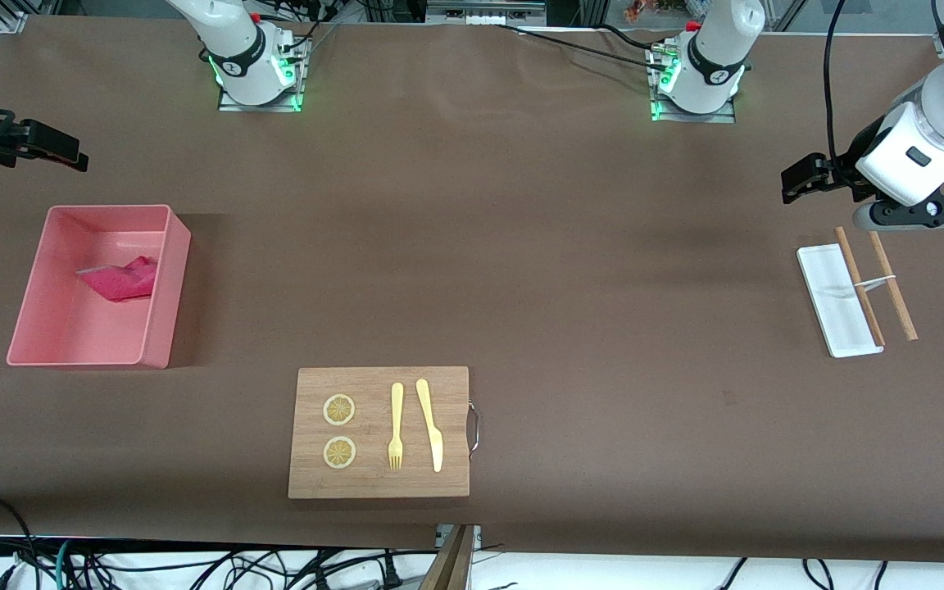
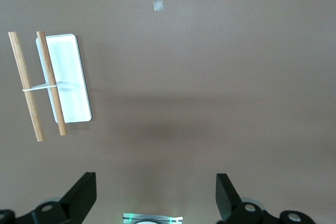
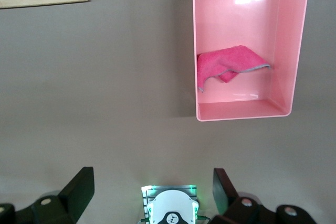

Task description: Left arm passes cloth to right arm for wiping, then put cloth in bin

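Cloth (image 3: 227, 61): soft, light, crumpled in bin (image 3: 292, 51); best pinched at raised fold | left gripper (image 2: 156, 199), right gripper (image 3: 152, 196): both agape, empty

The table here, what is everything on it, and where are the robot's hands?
bin: one, pink, toward the right arm's end
cloth: one, magenta, in the bin
board: one, wooden, nearest the front camera
lemon slices: two, yellow, on the board
fork: one, yellow, on the board
knife: one, yellow, beside the fork
tray: one, white, toward the left arm's end
sticks: two, wooden, one across the tray
left hand: open, empty, above the table beside the tray
right hand: open, empty, above the table beside the bin
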